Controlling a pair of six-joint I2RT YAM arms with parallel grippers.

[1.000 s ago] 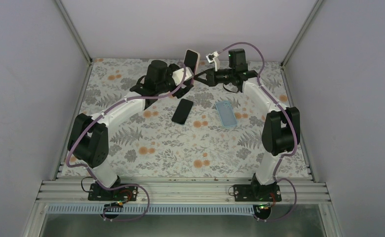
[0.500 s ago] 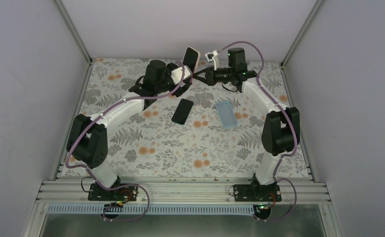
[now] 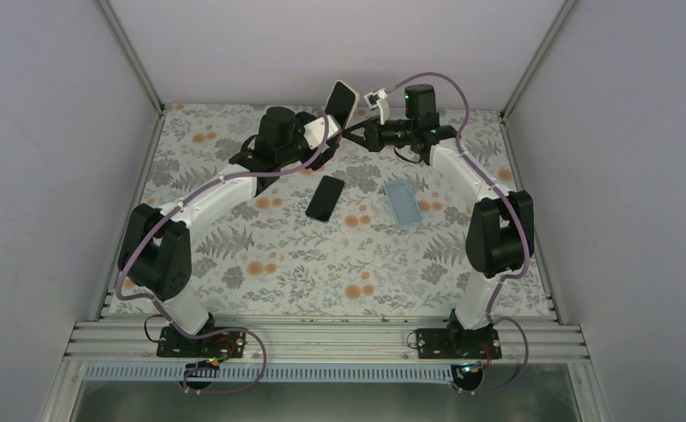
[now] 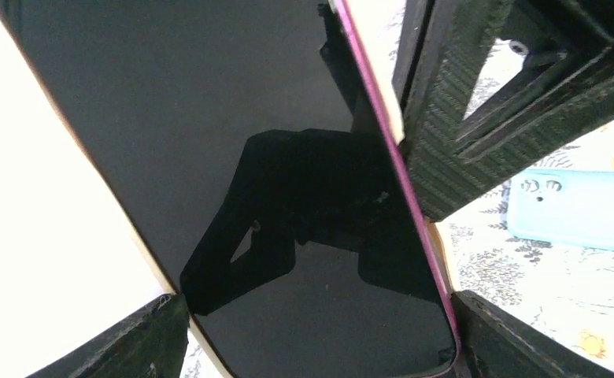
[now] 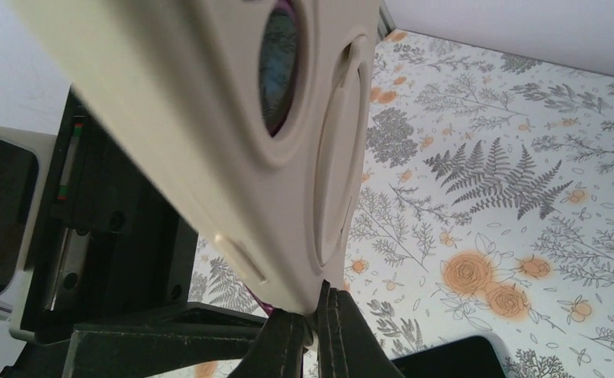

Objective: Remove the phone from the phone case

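Note:
A phone with a black screen [image 4: 233, 118] and a magenta rim sits in a cream case [image 3: 340, 99]. My left gripper [image 3: 333, 125] is shut on it across its width and holds it upright above the far part of the table. In the left wrist view the gripper [image 4: 312, 339] has a finger at each side of the phone. My right gripper [image 3: 352, 134] meets it from the right. In the right wrist view its fingertips [image 5: 313, 319] are pinched shut on the lower edge of the case's back [image 5: 209, 118], beside the camera hole [image 5: 279, 67].
A second black phone [image 3: 325, 197] lies flat on the floral mat at mid-table; it also shows in the right wrist view [image 5: 461, 358]. A light blue empty case [image 3: 403, 202] lies to its right and shows in the left wrist view [image 4: 579, 220]. White walls close in the back and sides.
The cased phone has risen and tilted slightly. My right gripper has shifted a little left and stays at the case's lower edge.

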